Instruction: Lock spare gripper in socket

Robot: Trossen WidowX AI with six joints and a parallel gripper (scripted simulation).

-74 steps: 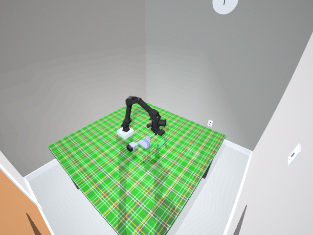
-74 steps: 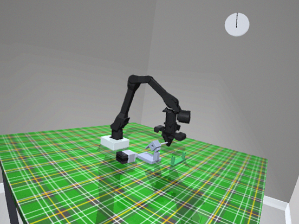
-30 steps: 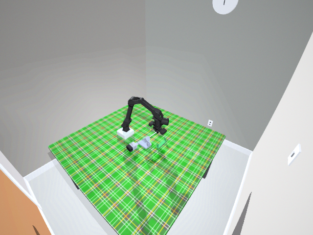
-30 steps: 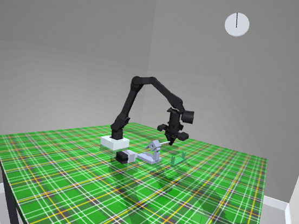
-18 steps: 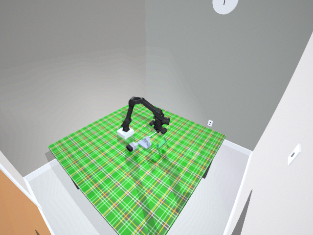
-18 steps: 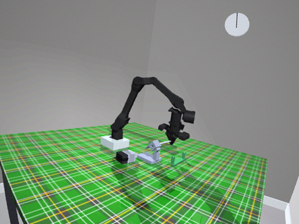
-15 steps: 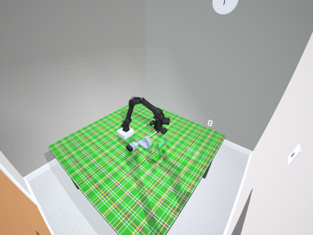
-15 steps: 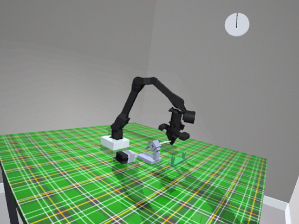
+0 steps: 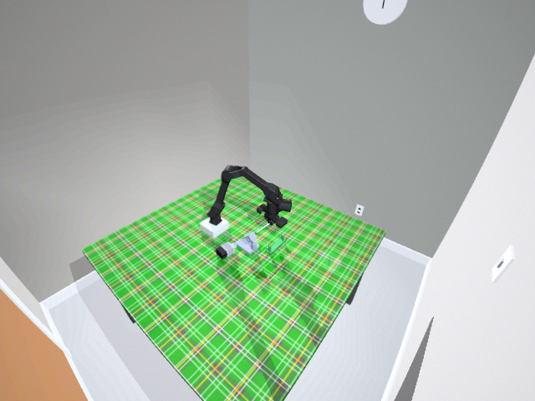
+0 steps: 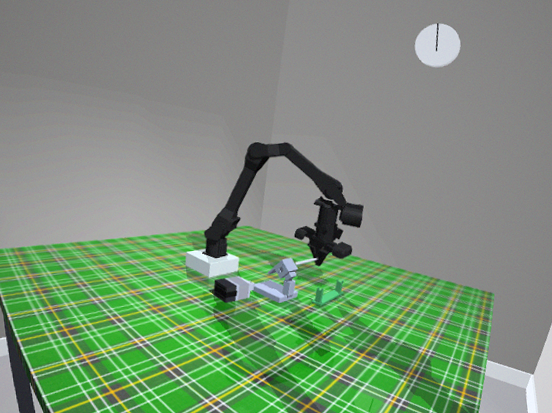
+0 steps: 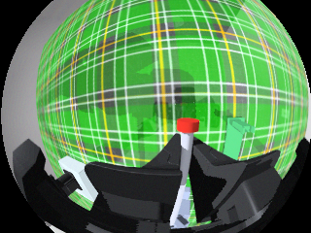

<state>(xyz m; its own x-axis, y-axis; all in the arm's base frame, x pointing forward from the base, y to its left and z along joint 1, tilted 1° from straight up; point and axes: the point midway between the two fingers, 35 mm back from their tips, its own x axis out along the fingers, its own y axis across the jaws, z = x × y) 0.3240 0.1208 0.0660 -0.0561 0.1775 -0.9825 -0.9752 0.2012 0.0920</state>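
Observation:
My gripper (image 9: 271,223) (image 10: 318,260) (image 11: 181,138) is shut on the lock pin, a thin pale rod (image 9: 262,227) (image 10: 305,261) (image 11: 187,151) with a red head. The head stands out beyond the fingertips in the wrist view. The rod reaches from the fingers toward the lavender mount (image 9: 248,244) (image 10: 275,292), above the table. Its far end is at or very near the mount's raised socket block (image 10: 287,266); I cannot tell whether it is still inside. The spare gripper (image 9: 226,250) (image 10: 234,288), black and light grey, lies beside the mount, its narrow end toward the mount.
A green bracket with two uprights (image 9: 276,246) (image 10: 328,295) (image 11: 234,141) stands on the plaid table close to the mount, on the side away from the spare gripper. The arm's white base block (image 9: 214,226) (image 10: 212,264) (image 11: 80,177) is behind the spare gripper.

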